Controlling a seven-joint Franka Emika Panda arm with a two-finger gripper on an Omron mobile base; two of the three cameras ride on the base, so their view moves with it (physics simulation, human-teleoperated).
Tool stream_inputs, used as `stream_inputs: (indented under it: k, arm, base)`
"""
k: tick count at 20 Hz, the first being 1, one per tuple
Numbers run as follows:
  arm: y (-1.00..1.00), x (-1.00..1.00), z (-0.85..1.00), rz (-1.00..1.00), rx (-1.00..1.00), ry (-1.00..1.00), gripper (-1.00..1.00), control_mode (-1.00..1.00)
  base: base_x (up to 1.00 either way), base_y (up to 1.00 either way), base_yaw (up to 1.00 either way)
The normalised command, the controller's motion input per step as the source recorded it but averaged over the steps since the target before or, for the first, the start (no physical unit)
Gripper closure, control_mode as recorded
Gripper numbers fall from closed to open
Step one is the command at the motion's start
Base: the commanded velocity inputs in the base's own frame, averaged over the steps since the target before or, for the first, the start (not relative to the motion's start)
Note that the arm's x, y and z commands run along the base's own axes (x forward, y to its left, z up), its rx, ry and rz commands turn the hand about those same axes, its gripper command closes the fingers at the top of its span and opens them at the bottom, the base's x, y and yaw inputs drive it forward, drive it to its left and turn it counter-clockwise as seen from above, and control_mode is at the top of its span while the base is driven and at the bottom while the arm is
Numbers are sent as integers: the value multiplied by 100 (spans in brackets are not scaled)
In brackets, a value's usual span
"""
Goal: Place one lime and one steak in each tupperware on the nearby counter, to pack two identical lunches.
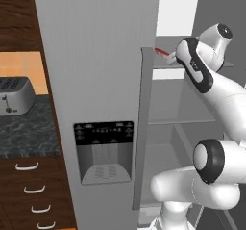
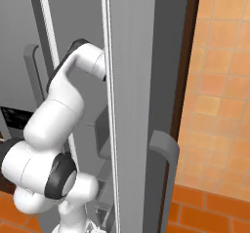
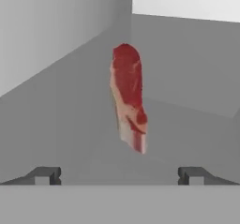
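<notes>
End effector [image 3: 120, 175] fingers spread apart, empty, facing steak [image 3: 129, 96] lying on grey fridge shelf [image 3: 187, 124]. From left base, steak [image 1: 163, 53] visible as red strip beside gripper. Counter [image 1: 29, 128] at left carries toaster [image 1: 14, 95], cut off by frame edge.

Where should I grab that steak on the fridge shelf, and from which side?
Judging by the hand view, close across the narrow middle of the steak, coming straight in from the near end. It is long and thin, running away from the open gripper, whose wide-set fingertips could straddle it.

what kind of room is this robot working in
Most likely a home kitchen: a grey fridge with a dispenser panel in its door, a silver toaster on a marbled counter over wood drawers, and a steak on a fridge shelf ahead of the open gripper.
</notes>
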Motion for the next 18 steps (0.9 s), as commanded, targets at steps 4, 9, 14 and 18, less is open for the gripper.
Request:
stream_inputs:
  k: [4,9,14,18]
  arm:
    - [0,83,0,4,0,6,-100,-100]
    - [0,75,-5,3,0,4,-100,-100]
    - [4,21,-48,4,-11,-6,-100,-100]
    - [14,0,-60,2,-19,-19,100,-100]
  base:
    - [0,0,0]
    - [0,0,0]
    - [0,0,0]
    - [0,0,0]
